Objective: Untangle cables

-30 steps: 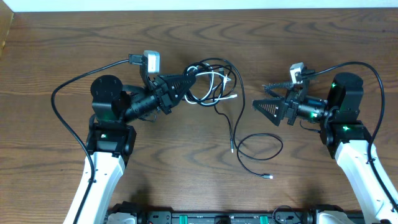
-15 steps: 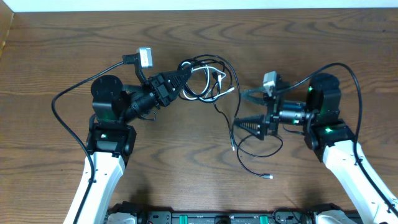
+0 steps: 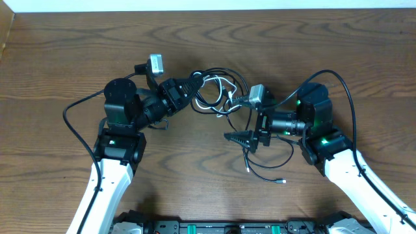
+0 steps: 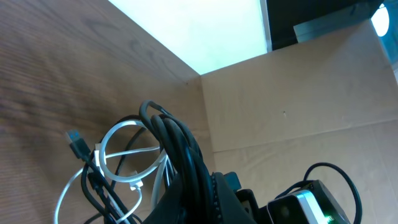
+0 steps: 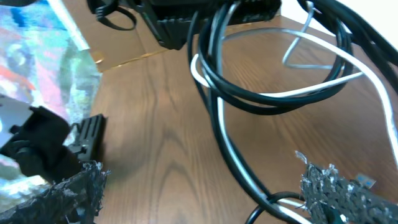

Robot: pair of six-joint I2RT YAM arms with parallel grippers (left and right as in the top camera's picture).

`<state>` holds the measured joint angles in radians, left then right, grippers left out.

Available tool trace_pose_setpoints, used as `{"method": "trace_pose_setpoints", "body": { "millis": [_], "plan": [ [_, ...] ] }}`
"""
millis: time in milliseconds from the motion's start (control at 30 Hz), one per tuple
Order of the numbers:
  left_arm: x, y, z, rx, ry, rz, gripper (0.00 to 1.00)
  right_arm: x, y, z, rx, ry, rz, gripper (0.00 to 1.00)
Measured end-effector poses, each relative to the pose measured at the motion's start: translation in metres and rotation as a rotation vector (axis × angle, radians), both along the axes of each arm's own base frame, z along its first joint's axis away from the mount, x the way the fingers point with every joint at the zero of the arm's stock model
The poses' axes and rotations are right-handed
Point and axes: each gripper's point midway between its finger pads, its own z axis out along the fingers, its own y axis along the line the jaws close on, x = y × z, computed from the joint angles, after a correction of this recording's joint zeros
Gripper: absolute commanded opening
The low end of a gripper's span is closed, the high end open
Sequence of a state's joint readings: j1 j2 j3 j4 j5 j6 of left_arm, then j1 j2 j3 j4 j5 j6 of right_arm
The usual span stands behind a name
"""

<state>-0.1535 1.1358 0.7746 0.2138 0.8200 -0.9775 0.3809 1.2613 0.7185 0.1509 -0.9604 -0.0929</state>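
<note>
The cables (image 3: 218, 91) hang knotted above the table's middle, black loops with one white cable (image 3: 226, 83) threaded through. My left gripper (image 3: 194, 84) is shut on a bundle of the black cables (image 4: 183, 149), with the white loop (image 4: 124, 140) hanging just right of it. My right gripper (image 3: 235, 119) stands open at the tangle's right lower edge. Between its wide-apart fingers (image 5: 348, 193) run black cables (image 5: 242, 93) and the white cable (image 5: 298, 90), touching neither finger that I can see. One black strand (image 3: 263, 170) trails toward the front, ending in a plug (image 3: 281, 182).
The thick black wire of the left arm (image 3: 75, 114) curves out to the left, and that of the right arm (image 3: 344, 84) arches over its base. A cardboard wall (image 4: 298, 93) stands behind the table.
The right arm has swung left and its open gripper has come up to the tangle. The left gripper, still shut on the black cables, has shifted only slightly.
</note>
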Motion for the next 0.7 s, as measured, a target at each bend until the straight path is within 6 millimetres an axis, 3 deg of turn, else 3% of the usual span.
{"method": "trace_pose_setpoints", "body": {
  "millis": [200, 567, 700],
  "plan": [
    [-0.002, -0.002, 0.0, -0.033, 0.041, -0.006, 0.07, 0.016, -0.005, -0.005, -0.037, -0.02, -0.092, 0.94],
    [-0.018, -0.025, 0.002, -0.059, 0.074, -0.091, 0.08, 0.022, -0.007, -0.009, -0.063, -0.06, -0.118, 0.88],
    [-0.019, -0.029, 0.006, -0.066, 0.054, -0.103, 0.08, 0.025, -0.007, -0.017, -0.074, -0.042, -0.119, 0.75]
  ]
}}
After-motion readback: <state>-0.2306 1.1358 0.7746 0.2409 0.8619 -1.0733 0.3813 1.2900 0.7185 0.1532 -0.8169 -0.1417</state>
